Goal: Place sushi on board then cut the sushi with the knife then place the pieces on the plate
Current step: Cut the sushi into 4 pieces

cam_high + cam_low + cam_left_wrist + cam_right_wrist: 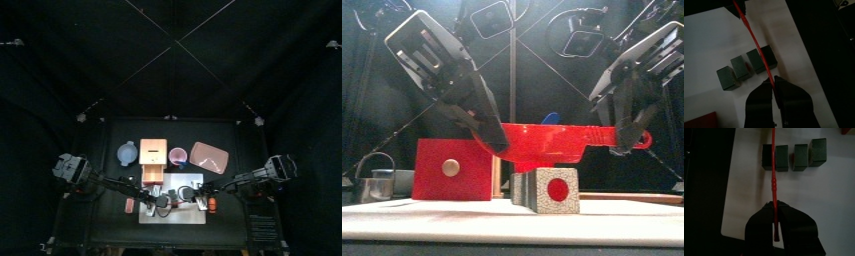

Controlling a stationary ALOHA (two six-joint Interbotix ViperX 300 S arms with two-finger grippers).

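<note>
Find the sushi roll (553,188) on the white cutting board (181,215) at the counter's front: a short row of dark green blocks, boxy and hard-edged, with narrow gaps showing between some of them and a pale speckled end face around a red dot. Set the red toy knife (556,140) over a seam between two blocks, never over the middle of a block; judging by the right wrist view, aim for the gap beside the end block. Keep the blade level and square across the roll, then press straight down with both ends together, no sawing and no twisting, to avoid skidding likely smooth plastic over the slick board. Cannot tell from the front view about contact between blade and roll. Treat the knife as thin and probably a little springy, so share the load evenly: left tool (496,143) clamped on the blade end, right tool (627,143) clamped on the apparent handle end. Mind the neighbours: behind the roll toward the left arm's side, the red drawer front (452,168) with its round tan knob, part of the pale wooden box (154,150); farther back, the blue-grey bowl (127,153) and the flat pink tray (211,155) with rounded corners, ready for the pieces.
</note>
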